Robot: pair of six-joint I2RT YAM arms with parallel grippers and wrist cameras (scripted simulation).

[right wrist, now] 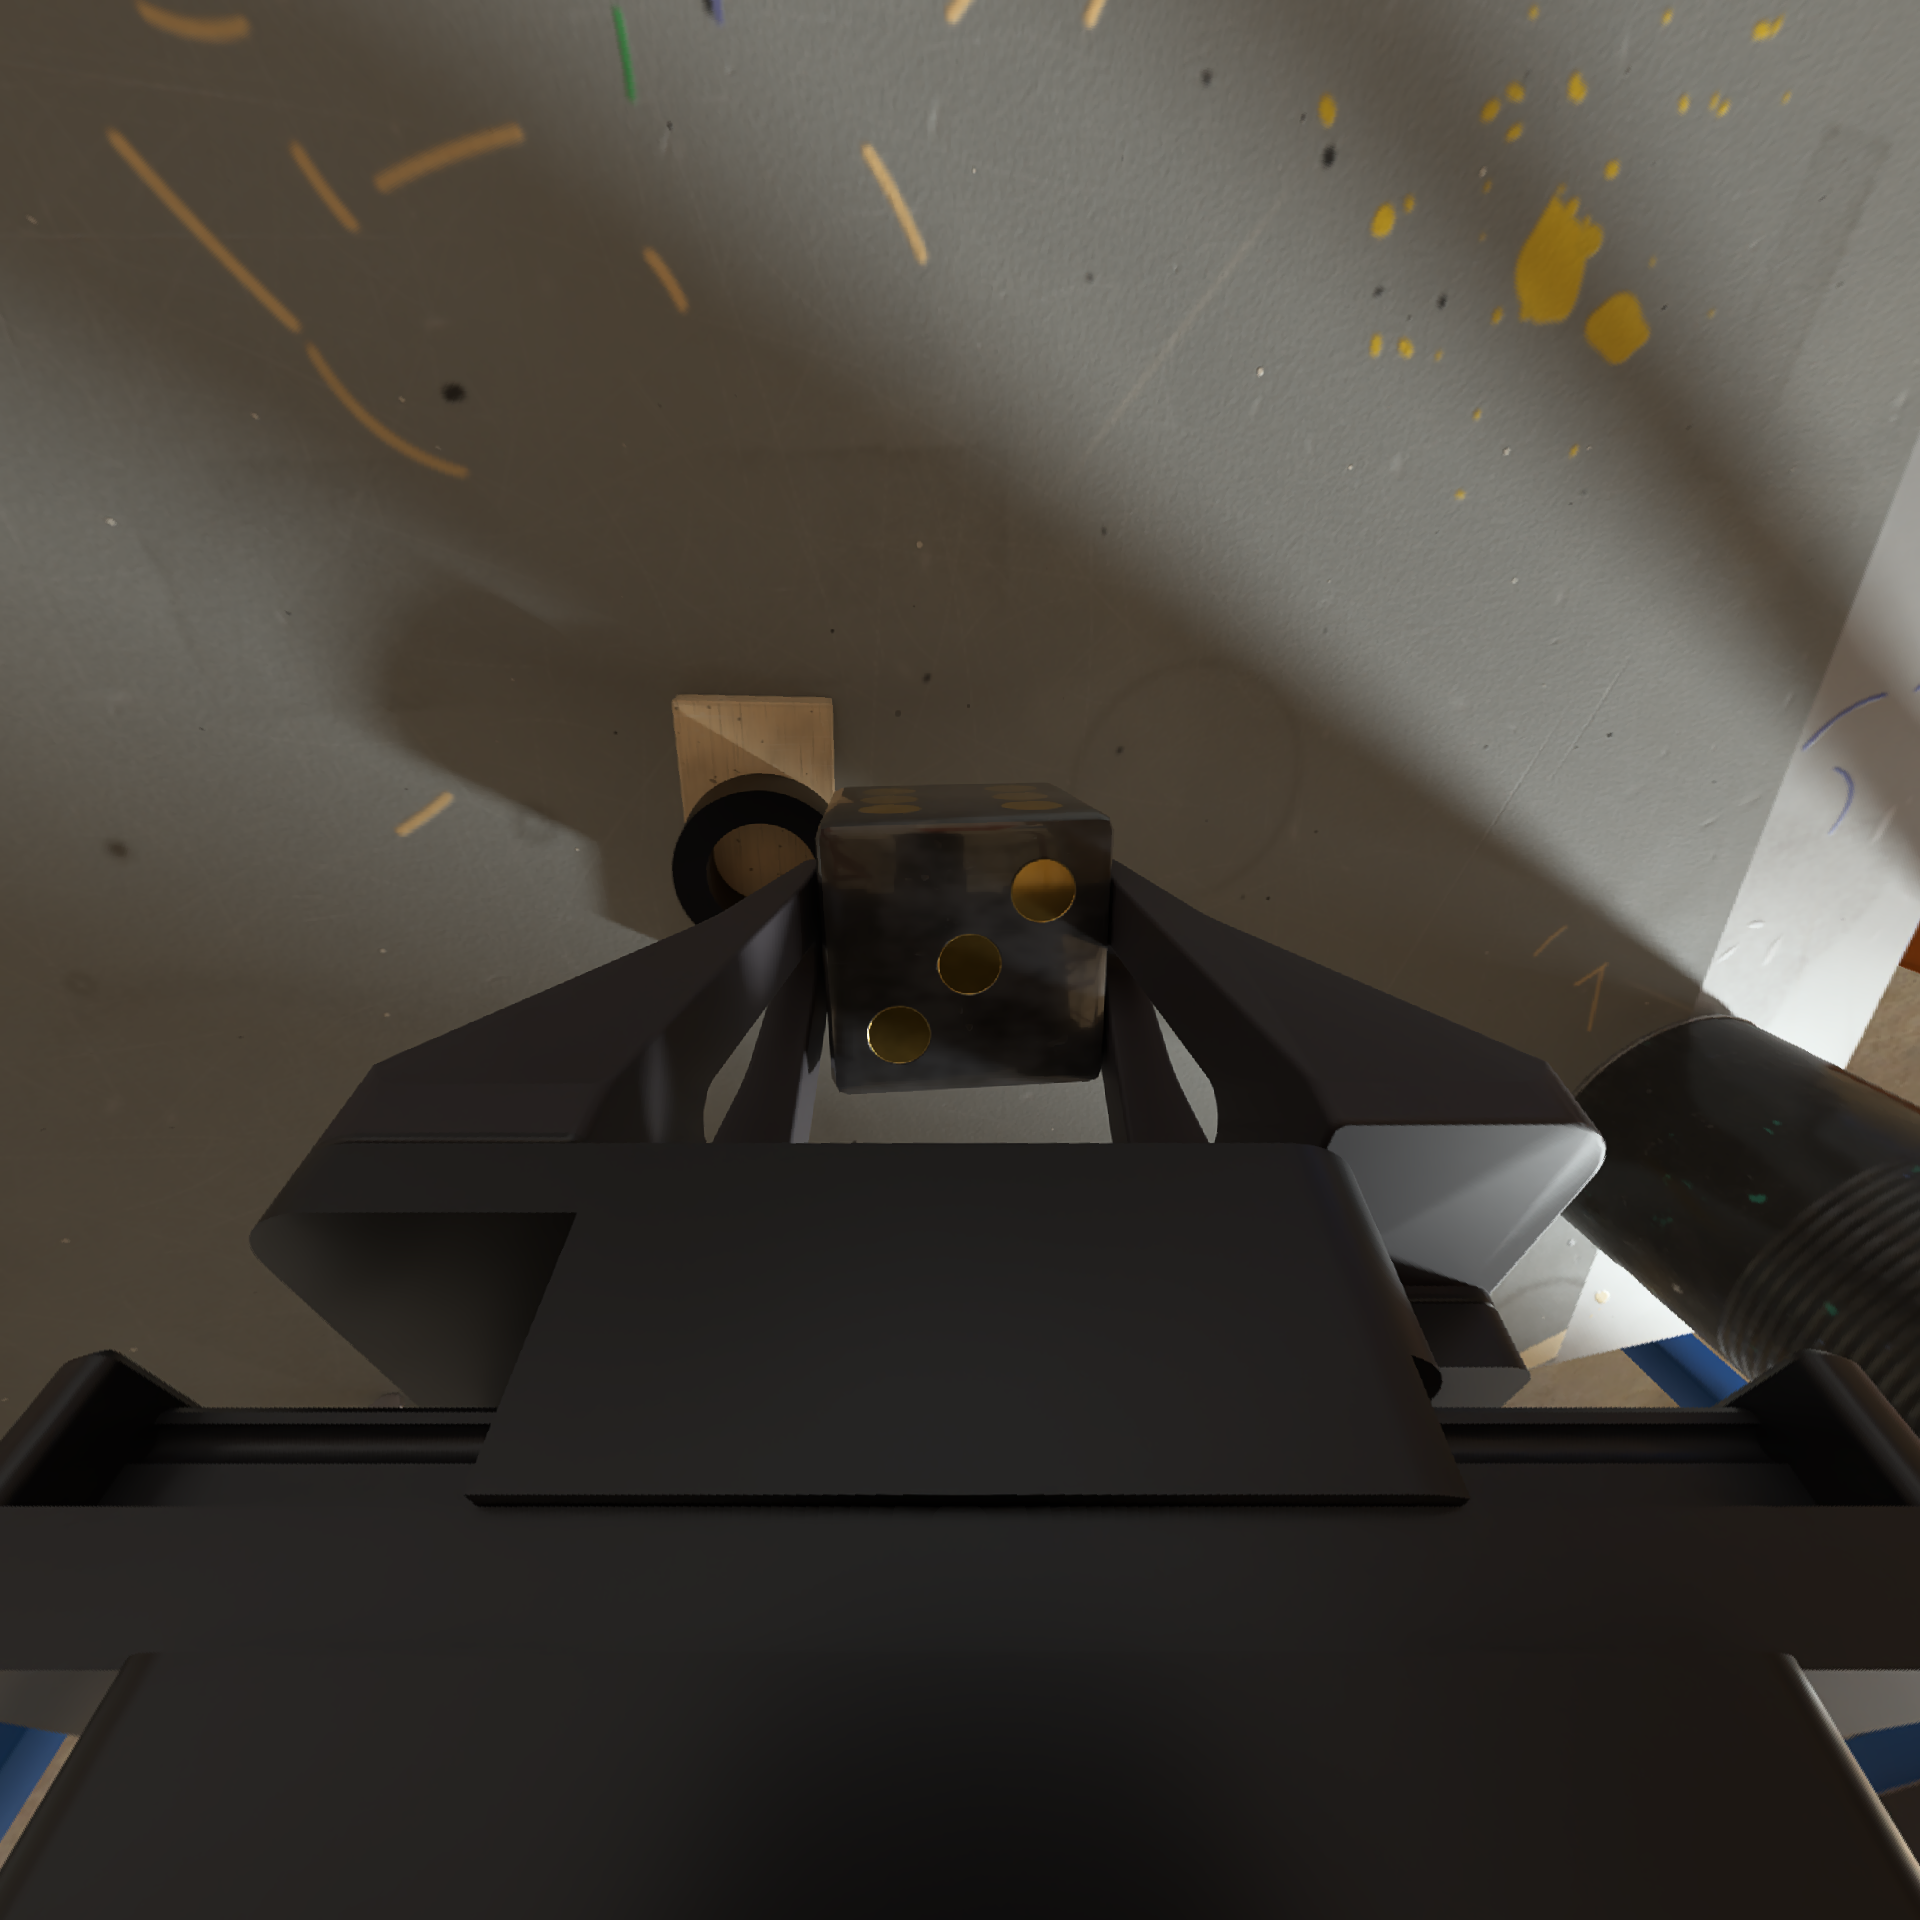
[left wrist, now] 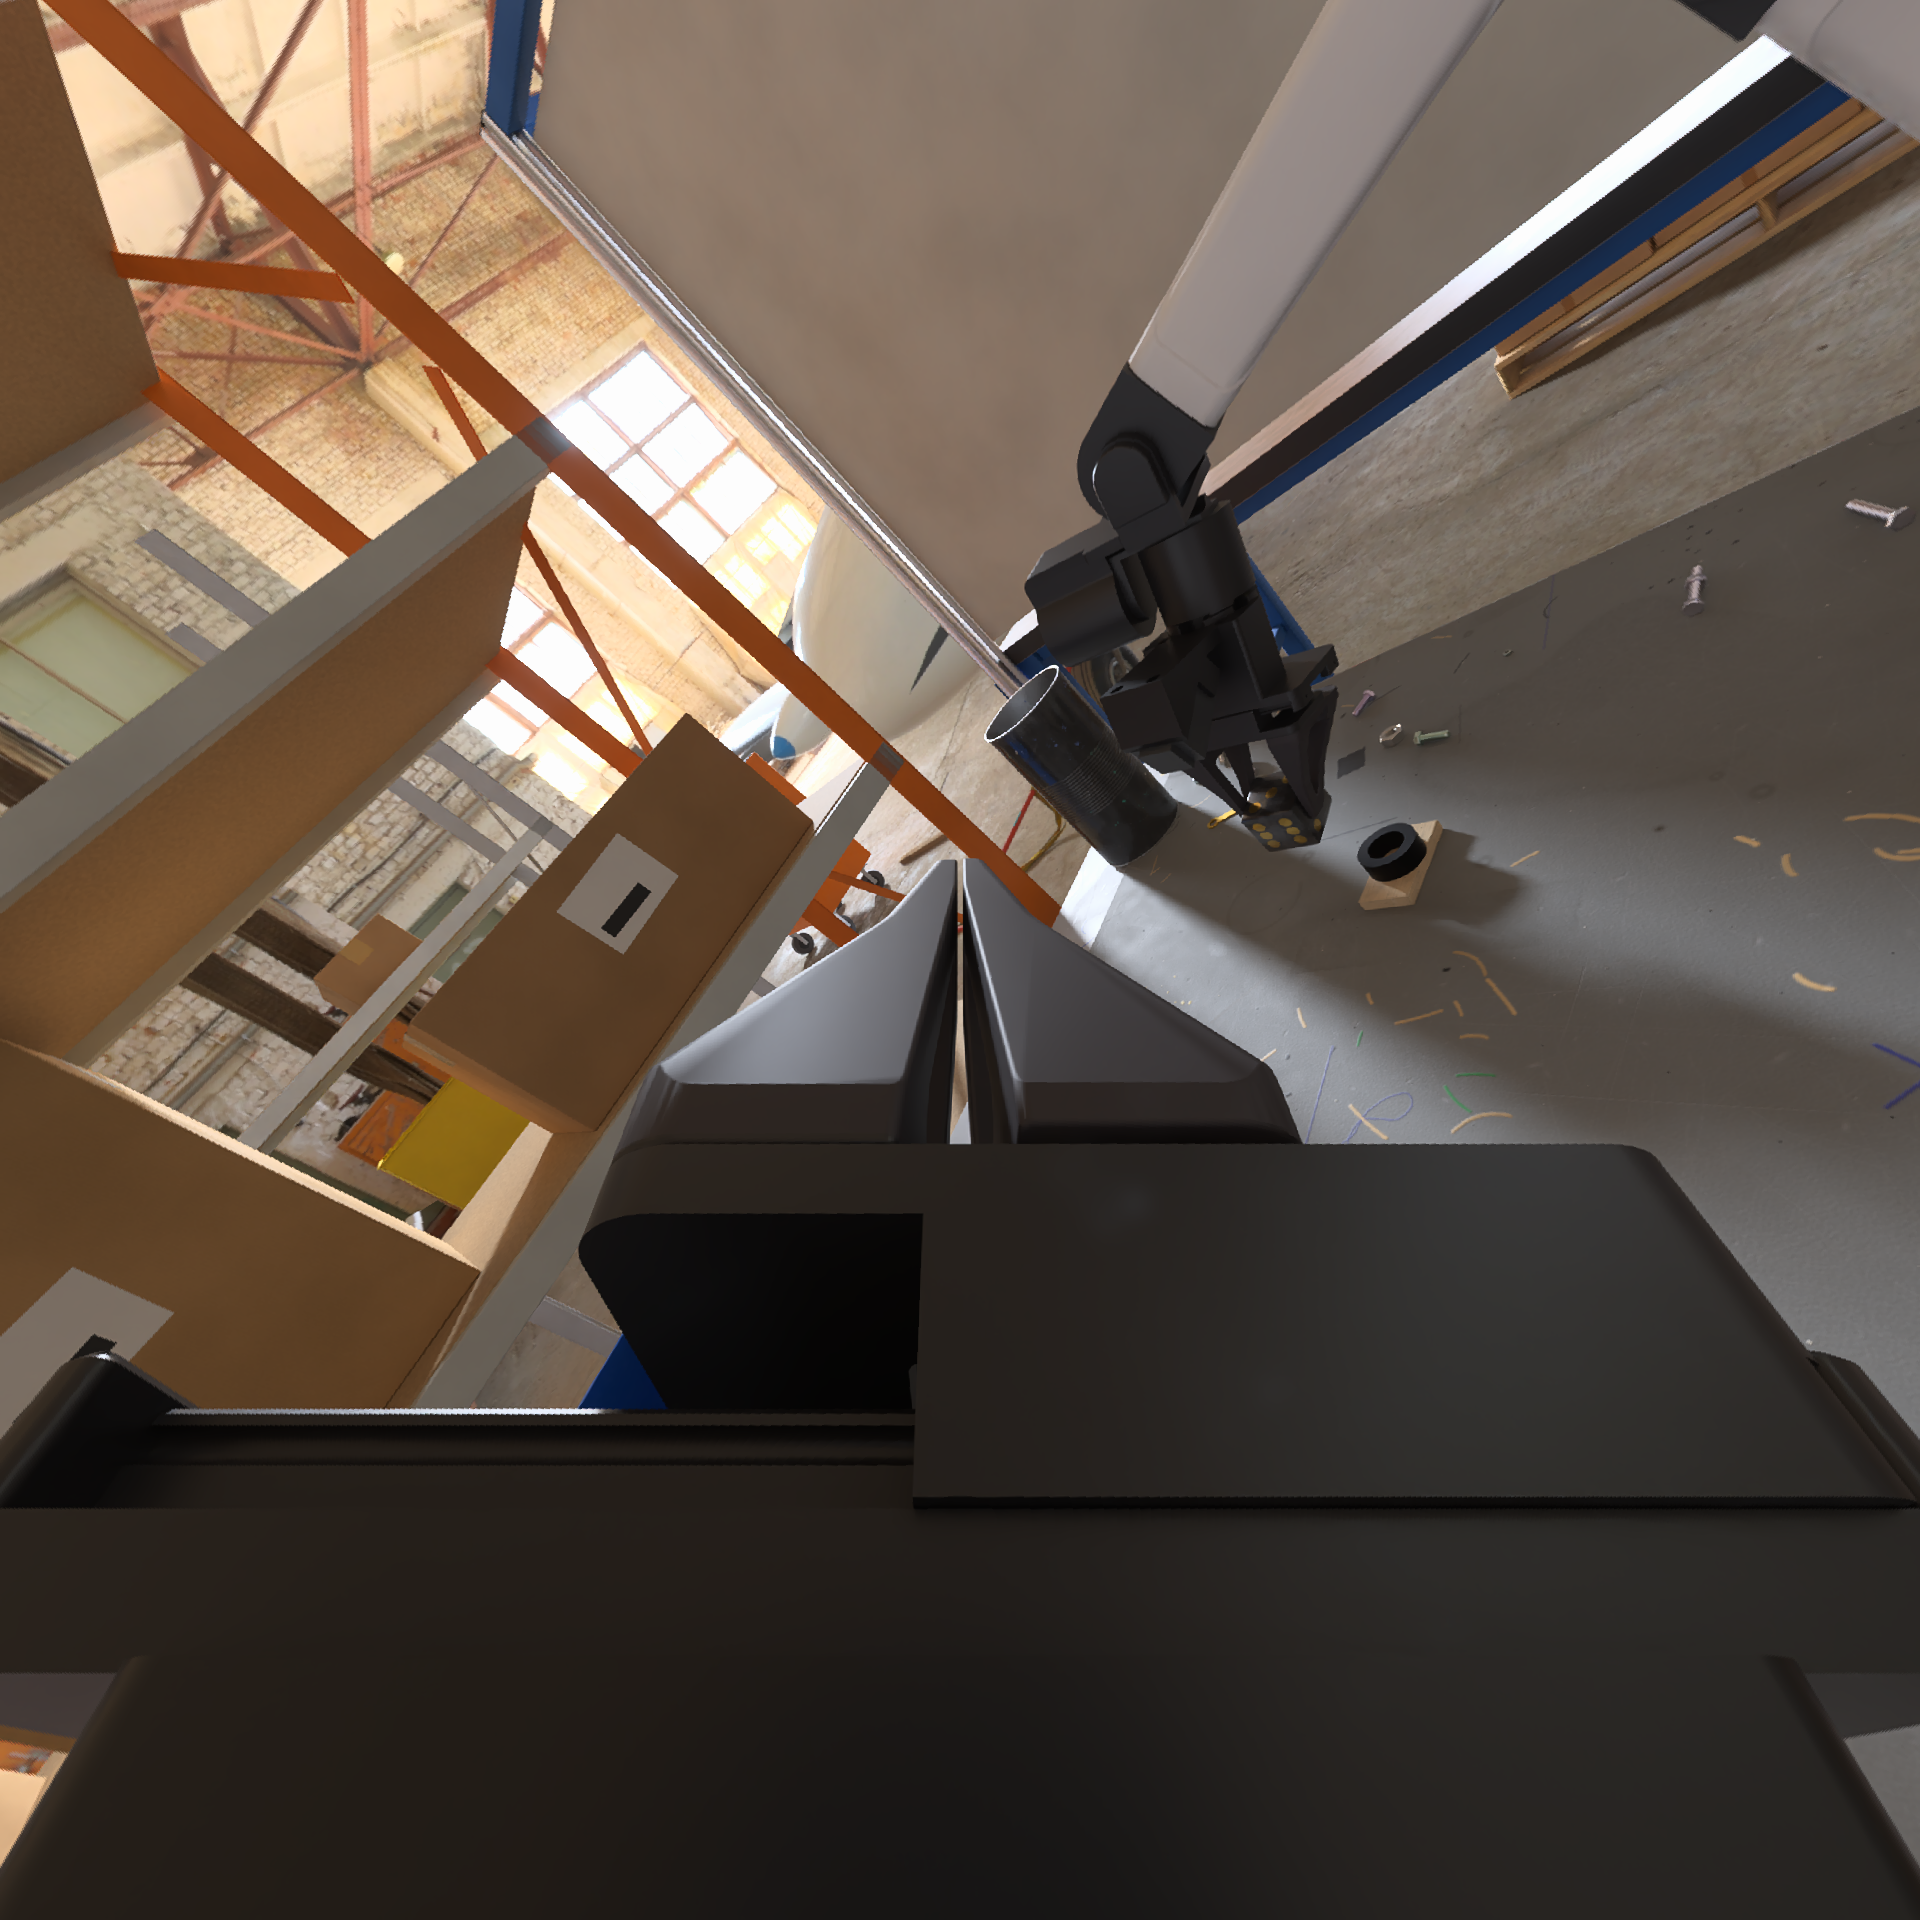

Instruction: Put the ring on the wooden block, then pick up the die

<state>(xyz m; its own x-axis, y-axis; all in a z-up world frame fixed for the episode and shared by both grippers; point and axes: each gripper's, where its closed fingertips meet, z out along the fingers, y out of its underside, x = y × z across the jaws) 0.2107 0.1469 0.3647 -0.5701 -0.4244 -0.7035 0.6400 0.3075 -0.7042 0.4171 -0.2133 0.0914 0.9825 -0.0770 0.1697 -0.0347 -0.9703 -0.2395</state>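
Right gripper (right wrist: 961, 966) around die (right wrist: 961, 940)

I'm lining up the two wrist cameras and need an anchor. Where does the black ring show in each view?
Left wrist view: the ring sits small at right of centre, on the wooden block, just right of the die held by the right gripper.
Right wrist view: the ring is at centre, just left of the die, on the block.
Shared landmark: the dark threaded pipe.

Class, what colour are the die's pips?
Gold, on the dark die; the right wrist view shows them best.
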